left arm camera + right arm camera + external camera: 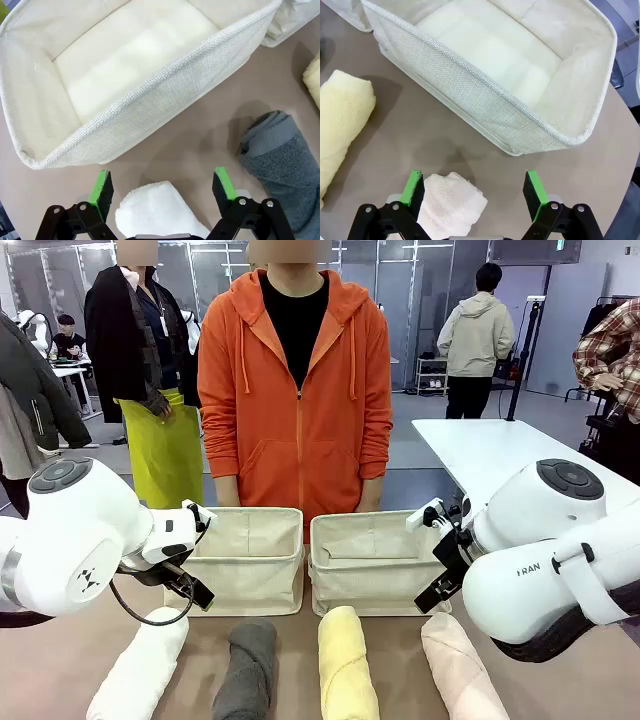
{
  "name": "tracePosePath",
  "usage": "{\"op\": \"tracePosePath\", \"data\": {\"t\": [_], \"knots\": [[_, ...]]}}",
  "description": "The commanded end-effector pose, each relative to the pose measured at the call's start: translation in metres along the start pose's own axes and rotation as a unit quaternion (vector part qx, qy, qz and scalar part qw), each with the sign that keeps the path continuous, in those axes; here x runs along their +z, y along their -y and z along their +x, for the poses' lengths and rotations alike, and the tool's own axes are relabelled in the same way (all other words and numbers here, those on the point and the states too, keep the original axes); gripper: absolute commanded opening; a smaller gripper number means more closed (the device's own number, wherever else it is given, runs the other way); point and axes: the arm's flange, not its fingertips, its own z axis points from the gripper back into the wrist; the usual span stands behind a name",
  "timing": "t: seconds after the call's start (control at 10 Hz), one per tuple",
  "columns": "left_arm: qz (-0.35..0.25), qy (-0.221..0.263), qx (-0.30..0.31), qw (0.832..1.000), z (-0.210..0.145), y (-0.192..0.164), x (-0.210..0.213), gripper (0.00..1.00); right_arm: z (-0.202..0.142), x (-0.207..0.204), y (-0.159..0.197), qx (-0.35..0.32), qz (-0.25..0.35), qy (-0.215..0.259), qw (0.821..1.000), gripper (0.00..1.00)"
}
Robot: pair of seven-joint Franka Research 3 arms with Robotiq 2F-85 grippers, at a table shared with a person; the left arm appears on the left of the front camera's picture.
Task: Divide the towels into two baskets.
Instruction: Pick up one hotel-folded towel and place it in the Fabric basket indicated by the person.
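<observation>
Sorting had not begun: both baskets [250, 580], just beyond the pincers, looked empty. The left pincer [162, 187] hung spread over the white towel [160, 217], and the right pincer [475, 187] hung spread over the pink towel [451, 205].

On dull brown table [300, 665], far side: left basket [250, 585] and right basket [370, 590], cream canvas, upright, side by side with a narrow gap between. Nearer, laid in a row left to right, each apart from its neighbour: white towel [140, 665], dark grey towel [248, 670], pale yellow towel [347, 665], pale pink towel [460, 670]. White and grey before left basket, yellow and pink before right, none touching a basket
</observation>
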Motion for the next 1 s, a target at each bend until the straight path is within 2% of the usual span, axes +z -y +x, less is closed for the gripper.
{"op": "tracePosePath", "data": {"t": [0.0, 0.9], "knots": [[0.0, 0.0, 0.0, 1.0, 0.0001, 0.0002, 0.0, 1.0, 0.0, 0.0, 0.0, 0.0, 0.0, 0.0, 1.0, 1.0], [0.0, 0.0, -0.001, 1.0, 0.0002, 0.0006, 0.0, 1.0, -0.0002, 0.0, 0.0006, 0.0, 0.0, 0.0, 1.0, 1.0]]}}
